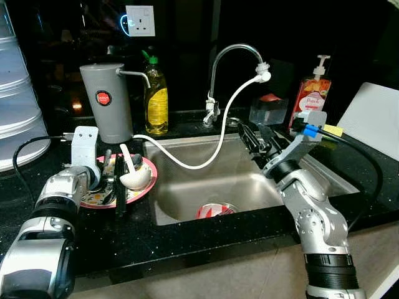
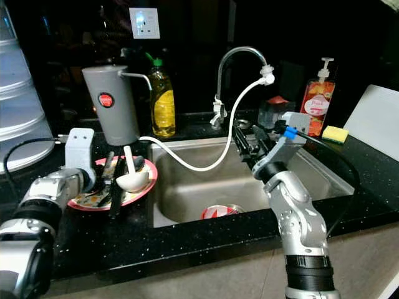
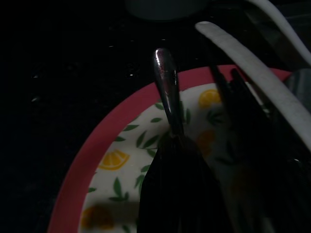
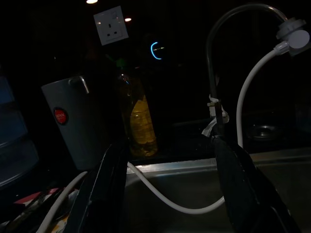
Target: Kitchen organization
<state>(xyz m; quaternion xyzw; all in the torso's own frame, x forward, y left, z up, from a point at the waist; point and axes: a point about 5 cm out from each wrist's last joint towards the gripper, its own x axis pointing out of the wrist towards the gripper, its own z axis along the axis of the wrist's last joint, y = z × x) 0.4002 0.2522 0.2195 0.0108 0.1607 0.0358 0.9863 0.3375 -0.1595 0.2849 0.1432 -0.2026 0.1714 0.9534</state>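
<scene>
A pink-rimmed plate (image 1: 148, 184) with a lemon pattern lies on the black counter left of the sink. It carries a white ladle spoon (image 1: 134, 178), black chopsticks (image 1: 120, 198) and a metal utensil (image 3: 167, 87). My left gripper (image 1: 106, 179) rests low over the plate, shut on the silver handle of the metal utensil; its dark fingers (image 3: 175, 194) hide the utensil's other end. Over the steel sink (image 1: 187, 190), my right gripper (image 1: 255, 138) hangs open and holds nothing, pointing toward the back wall. A red-and-white dish (image 1: 215, 210) lies at the sink's bottom.
A curved faucet (image 1: 232, 53) feeds a white hose (image 1: 206, 161) running to a grey water dispenser (image 1: 106, 99). Behind stand a yellow soap bottle (image 1: 156, 93), a pump bottle (image 1: 312, 93) and a sponge (image 1: 332, 130). A clear tub (image 1: 15, 106) stands far left, a white board (image 1: 374, 118) far right.
</scene>
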